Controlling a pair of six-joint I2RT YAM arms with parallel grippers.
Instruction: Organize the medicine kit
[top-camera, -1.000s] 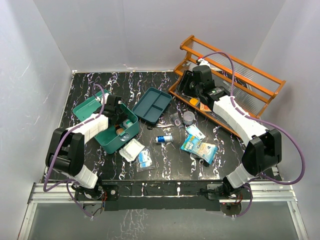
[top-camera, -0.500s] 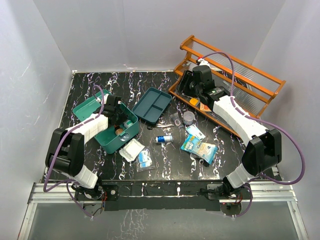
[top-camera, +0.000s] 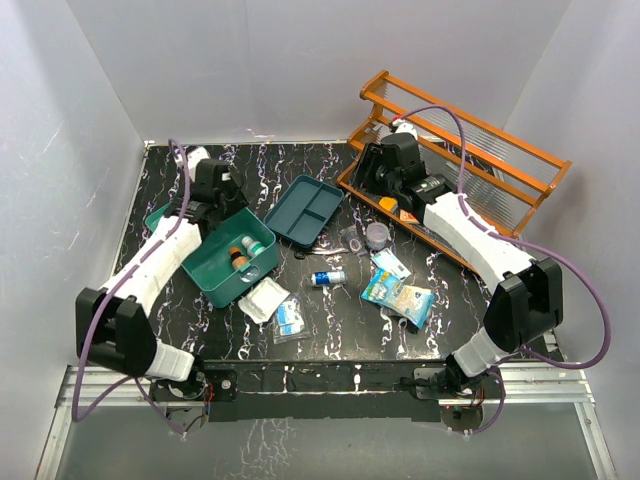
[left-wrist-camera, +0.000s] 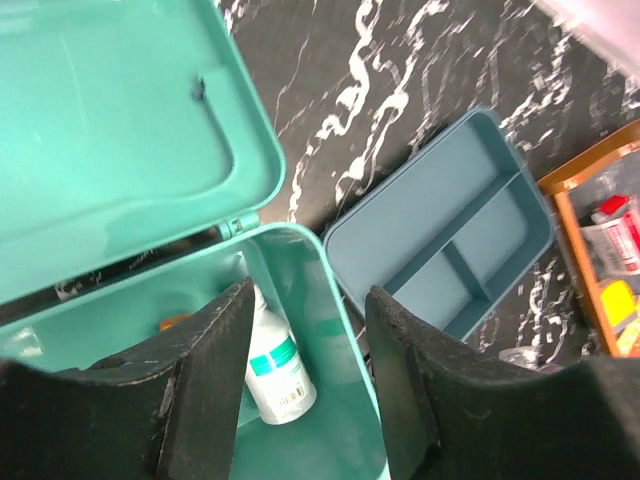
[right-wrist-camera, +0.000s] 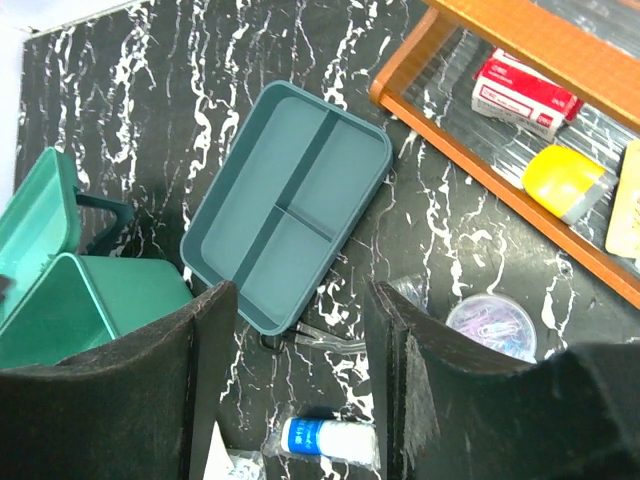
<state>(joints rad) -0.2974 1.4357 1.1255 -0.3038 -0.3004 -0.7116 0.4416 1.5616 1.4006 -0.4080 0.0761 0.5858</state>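
Left gripper (left-wrist-camera: 307, 292) hung released and empty over the open kit (top-camera: 215, 272), a bottle (left-wrist-camera: 276, 375) inside; right gripper (right-wrist-camera: 300, 290), also released, hovered by the edge of the orange rack.

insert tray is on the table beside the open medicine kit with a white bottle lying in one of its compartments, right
Not quite. The insert tray is on the table beside the open medicine kit, but its compartments are empty, as the right wrist view shows. The white bottle lies inside the kit's box instead, seen in the left wrist view.
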